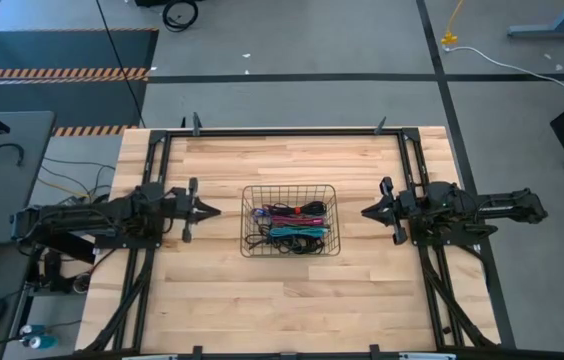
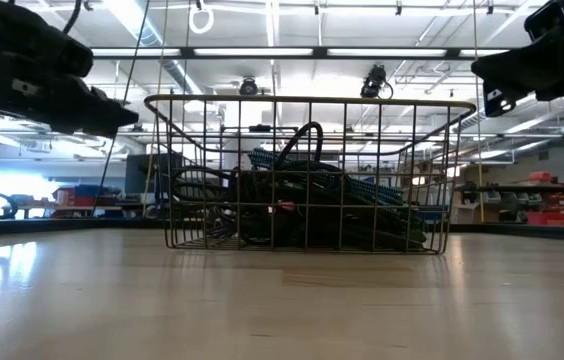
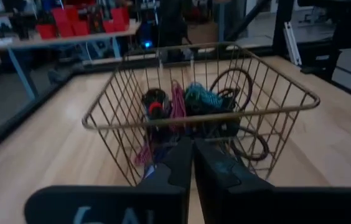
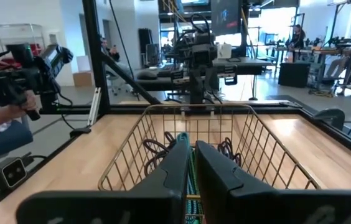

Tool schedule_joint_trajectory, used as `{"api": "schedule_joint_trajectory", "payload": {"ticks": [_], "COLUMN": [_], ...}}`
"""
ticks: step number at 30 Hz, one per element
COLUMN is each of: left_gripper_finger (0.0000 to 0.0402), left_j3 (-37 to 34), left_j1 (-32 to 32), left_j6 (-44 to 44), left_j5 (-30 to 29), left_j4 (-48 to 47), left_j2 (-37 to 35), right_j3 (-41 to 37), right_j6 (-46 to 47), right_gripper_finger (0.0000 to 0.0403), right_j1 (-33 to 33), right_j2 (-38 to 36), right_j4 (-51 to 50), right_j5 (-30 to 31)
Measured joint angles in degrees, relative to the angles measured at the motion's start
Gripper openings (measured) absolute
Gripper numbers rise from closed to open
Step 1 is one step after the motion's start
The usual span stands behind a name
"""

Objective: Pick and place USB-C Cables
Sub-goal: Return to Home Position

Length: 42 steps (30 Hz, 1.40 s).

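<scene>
A wire mesh basket (image 1: 289, 187) stands at the table's middle, holding a heap of USB-C cables (image 1: 289, 227): black, magenta, teal and blue coils. In the low view the cables (image 2: 302, 205) fill the basket's (image 2: 307, 100) lower half, one black loop arching above the pile. My left gripper (image 1: 214, 212) hovers above the table left of the basket, shut and pointing at it. My right gripper (image 1: 367, 212) hovers to the basket's right, shut, pointing at it. The left wrist view shows the cables (image 3: 191, 106) past the shut fingers (image 3: 193, 163); the right wrist view shows its shut fingers (image 4: 193, 163) before the basket (image 4: 206, 109).
Bare wooden tabletop (image 1: 212, 300) lies on all sides of the basket. Black frame rails (image 1: 292, 131) run along the table's far edge and sides. In the right wrist view a person's hand (image 4: 4, 112) holds a dark device beyond the table's left side.
</scene>
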Motion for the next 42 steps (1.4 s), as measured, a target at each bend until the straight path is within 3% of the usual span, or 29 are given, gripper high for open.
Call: {"api": "schedule_joint_trajectory", "payload": {"ticks": [7,16,32,38,42], "left_gripper_finger": [0.0023,0.0023,0.0023,0.0023,0.0023], "left_j3": [0.0,0.0,0.0,0.0,0.0], "left_j1": [-0.1,-0.07,-0.07,-0.07,-0.07], "left_j6": [3.55,3.36,-1.49,-1.21,-1.16], "left_j5": [3.7,0.69,-9.0,-11.62,-12.17], "left_j4": [-0.68,-9.71,-12.02,-12.61,-12.75], "left_j2": [-8.02,-18.09,-18.32,-18.32,-18.32], "right_j3": [0.0,0.02,0.02,0.02,0.02], "right_j6": [-1.29,-5.99,-1.75,-6.23,-7.58], "right_gripper_finger": [0.0039,0.0039,0.0039,0.0039,0.0039], "right_j1": [0.0,-0.08,-0.11,-0.11,-0.13], "right_j2": [-0.02,-0.02,-0.01,-0.13,-0.11], "right_j4": [0.36,-1.44,-8.68,-7.46,-7.07], "right_j5": [-1.1,-1.05,-2.11,5.26,5.42]}}
